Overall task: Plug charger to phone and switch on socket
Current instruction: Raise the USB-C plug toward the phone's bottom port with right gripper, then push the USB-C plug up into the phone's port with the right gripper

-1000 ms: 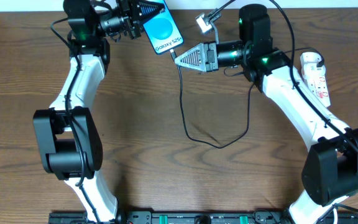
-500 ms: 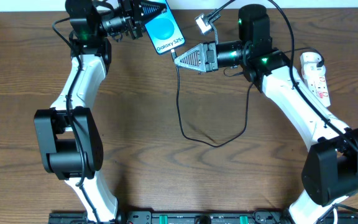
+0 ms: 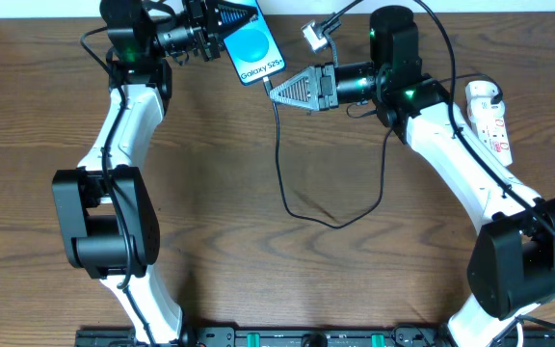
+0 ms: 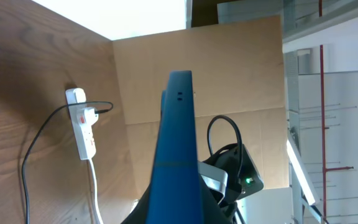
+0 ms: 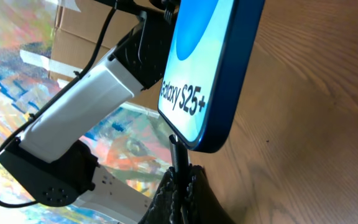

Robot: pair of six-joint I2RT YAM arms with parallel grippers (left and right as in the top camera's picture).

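My left gripper (image 3: 231,17) is shut on the phone (image 3: 254,46), a slim phone with a blue-cyan screen reading "Galaxy S25+", and holds it above the table's far edge. The phone shows edge-on in the left wrist view (image 4: 177,155) and fills the top of the right wrist view (image 5: 207,68). My right gripper (image 3: 279,92) is shut on the charger's black connector tip (image 5: 178,157), which touches the phone's bottom edge. The thin black cable (image 3: 302,207) loops over the table. Its white plug head (image 4: 87,116) sits in the white socket strip (image 3: 489,116).
The socket strip (image 4: 82,127) lies at the far right with its white cord (image 4: 95,186) trailing off. Cardboard panels (image 4: 229,74) stand behind the table. The table's front edge has a black rail (image 3: 297,337).
The left gripper and phone have shifted very slightly since a second ago. The right arm and cable are almost unmoved.
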